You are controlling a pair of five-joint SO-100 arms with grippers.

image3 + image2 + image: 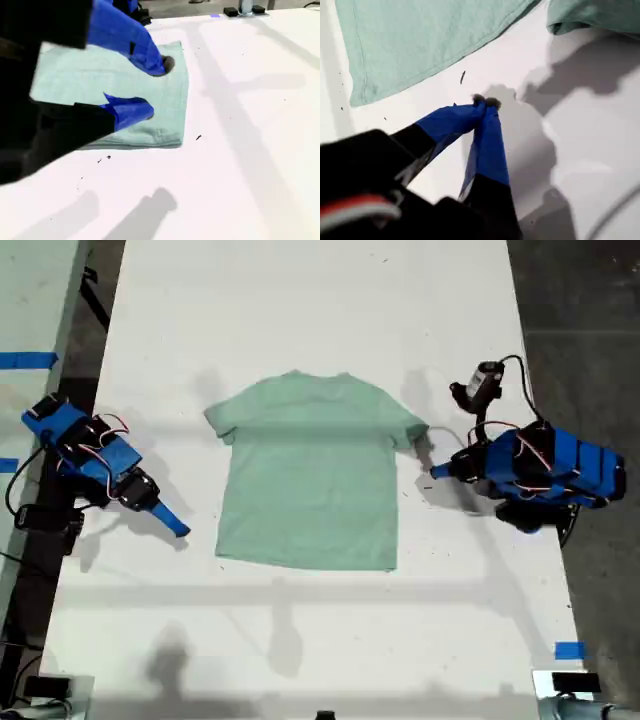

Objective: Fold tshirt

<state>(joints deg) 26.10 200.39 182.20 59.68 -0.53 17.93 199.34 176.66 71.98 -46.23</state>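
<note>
Exterior view, from its left to its right. A strip of blue tape [25,360] lies on the pale surface beside the white desk [300,300].

My second gripper [178,527], on a blue arm with red and white wires, sits near the desk's left edge in this view. It points towards the lower left corner of the tshirt [310,470] but is clear of the cloth. In the second wrist view my second gripper [156,87] has its blue fingers [145,55] apart with nothing between them. They overlap the tshirt [100,80] in the picture.

The tshirt lies flat at the middle of the desk, neck towards the far edge. Both short sleeves are spread and the hem is nearest the camera. It is plain pale mint green.

My first gripper [435,472] lies just beside the sleeve on the exterior view's right, its tip on bare desk. In the first wrist view my first gripper [485,102] has its fingers [450,122] pressed together at the tips and holds nothing. The tshirt [420,35] lies just beyond them, with the sleeve to one side. Small dark specks [462,76] dot the desk [590,150].

A small cabled camera [485,380] sits behind this arm. A short piece of blue tape [570,650] marks the desk's near corner on the exterior view's right.
</note>
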